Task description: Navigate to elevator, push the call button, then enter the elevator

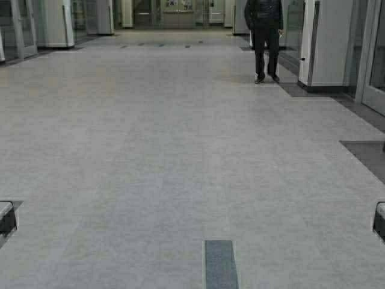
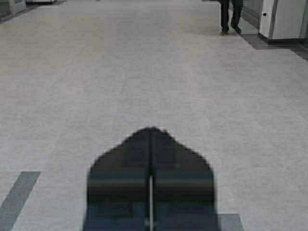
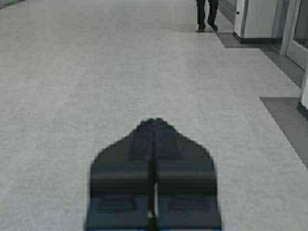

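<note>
I face a wide hall with a pale grey floor [image 1: 180, 150]. I cannot make out brushed-steel elevator doors or a call button. A metal-framed opening [image 1: 372, 66] at the far right edge is cut off, so I cannot tell what it is. My left gripper [image 2: 151, 129] is shut and empty, held low over the floor. My right gripper [image 3: 155, 119] is also shut and empty, pointing forward. In the high view only parts of the arms show, the left arm [image 1: 6, 218] and the right arm [image 1: 379, 220] at the frame edges.
A person in dark clothes [image 1: 264, 36] stands ahead on the right, next to a white pillar [image 1: 328, 42]. Dark floor mats [image 1: 370, 156] lie along the right wall. White pillars and glass doors [image 1: 54, 24] stand on the far left, and a dark floor strip [image 1: 220, 265] lies just ahead.
</note>
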Robot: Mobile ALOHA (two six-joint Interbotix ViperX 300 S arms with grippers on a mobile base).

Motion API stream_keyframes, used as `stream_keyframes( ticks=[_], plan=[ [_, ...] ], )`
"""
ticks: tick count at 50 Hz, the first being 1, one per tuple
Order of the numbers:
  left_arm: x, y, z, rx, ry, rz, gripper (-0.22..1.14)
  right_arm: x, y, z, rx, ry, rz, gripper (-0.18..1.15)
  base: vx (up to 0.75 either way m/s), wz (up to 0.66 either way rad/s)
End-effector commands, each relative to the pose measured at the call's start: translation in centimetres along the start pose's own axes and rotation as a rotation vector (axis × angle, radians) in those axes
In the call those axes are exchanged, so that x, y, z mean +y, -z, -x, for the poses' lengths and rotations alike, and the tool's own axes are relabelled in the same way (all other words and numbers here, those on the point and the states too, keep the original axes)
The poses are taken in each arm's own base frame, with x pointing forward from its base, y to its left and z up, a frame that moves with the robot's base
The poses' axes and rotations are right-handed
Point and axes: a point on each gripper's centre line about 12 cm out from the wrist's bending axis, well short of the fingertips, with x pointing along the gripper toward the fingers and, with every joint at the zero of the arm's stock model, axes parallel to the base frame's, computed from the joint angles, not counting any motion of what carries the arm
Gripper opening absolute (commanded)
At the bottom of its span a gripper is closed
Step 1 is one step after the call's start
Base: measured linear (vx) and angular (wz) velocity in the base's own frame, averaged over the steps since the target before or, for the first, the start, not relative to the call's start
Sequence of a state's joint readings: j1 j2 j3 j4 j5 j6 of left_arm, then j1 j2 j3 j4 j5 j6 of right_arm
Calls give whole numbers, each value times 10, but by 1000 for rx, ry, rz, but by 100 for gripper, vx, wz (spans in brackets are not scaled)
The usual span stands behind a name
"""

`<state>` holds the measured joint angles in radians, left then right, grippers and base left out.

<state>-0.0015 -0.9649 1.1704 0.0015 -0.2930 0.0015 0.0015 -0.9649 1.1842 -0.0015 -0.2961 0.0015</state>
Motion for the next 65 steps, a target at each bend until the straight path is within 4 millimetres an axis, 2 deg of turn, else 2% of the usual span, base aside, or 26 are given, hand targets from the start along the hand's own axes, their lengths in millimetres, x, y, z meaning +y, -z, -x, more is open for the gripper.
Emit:
stream_keyframes(
  ticks=[1, 22, 32, 65],
  plan=[
    [-2, 1, 1, 0, 8, 13, 0, 1, 2, -1, 5, -5, 1, 2, 1, -1],
    [-2, 1, 1, -3, 8, 21, 2, 1, 4, -1, 11, -5, 15, 5, 1, -1],
    [-2, 3, 1, -3, 8, 13, 2, -7, 9, -5, 31, 34, 19, 5, 8, -3],
    [-2, 8, 4, -32, 8, 15, 2, -8, 2, -4, 4, 39, -16, 5, 28, 0]
  ],
)
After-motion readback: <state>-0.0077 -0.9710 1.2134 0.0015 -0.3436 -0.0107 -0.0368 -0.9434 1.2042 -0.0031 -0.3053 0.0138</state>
